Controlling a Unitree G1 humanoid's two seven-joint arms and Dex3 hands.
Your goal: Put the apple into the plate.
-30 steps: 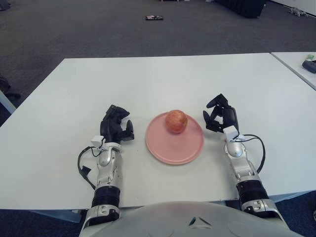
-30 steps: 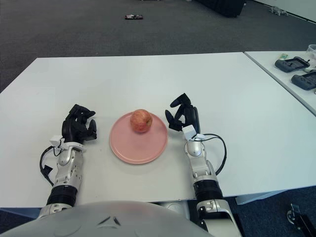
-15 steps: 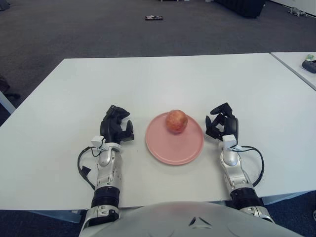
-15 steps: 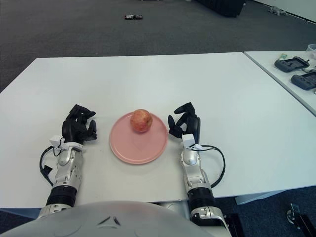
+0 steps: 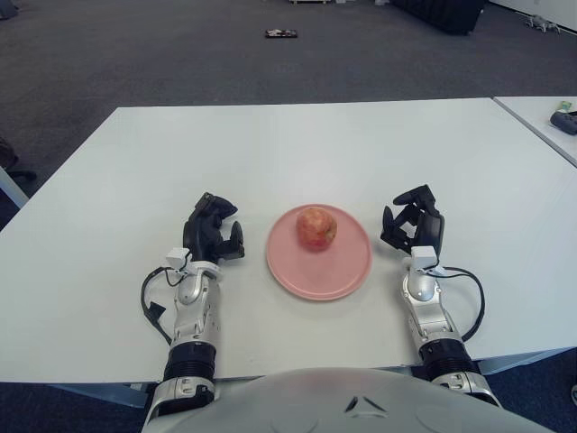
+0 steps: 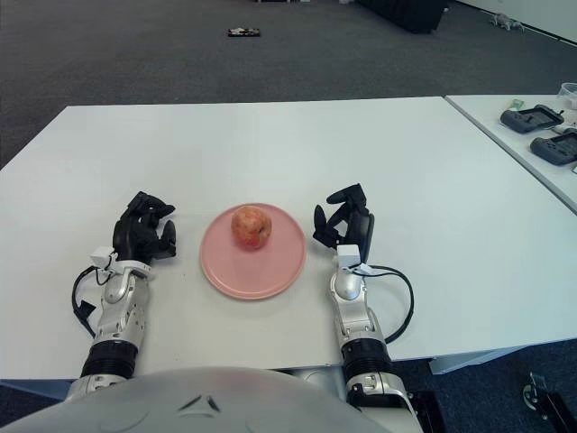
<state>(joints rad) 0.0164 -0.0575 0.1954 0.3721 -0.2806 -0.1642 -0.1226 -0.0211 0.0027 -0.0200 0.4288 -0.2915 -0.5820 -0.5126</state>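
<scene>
Left eye view, item by item. White table — broad, rectangular, filling most of the frame, with dark grey carpet beyond its far edge.

Pink plate — round, shallow, lying flat on the table near its front edge, between the two hands.

Apple — reddish with paler patches, sitting inside the plate, in the far half of it, a little left of the plate's centre. Nothing touches it.

Left hand — black three-finger hand on a silver forearm, showing just left of the plate, apart from its rim. Fingers loosely curled, holding nothing. A black cable loops beside the wrist.

Right hand — showing just right of the plate, close to its rim and not over it. Fingers slack and partly bent, arched toward the plate, with nothing between them. A black cable loops off the right side of the forearm.

Second table — white, at the right edge of the right eye view, set apart from the main one by a narrow gap. It carries two dark handheld controllers.

Small dark object — on the carpet far behind the table; too small to identify.
</scene>
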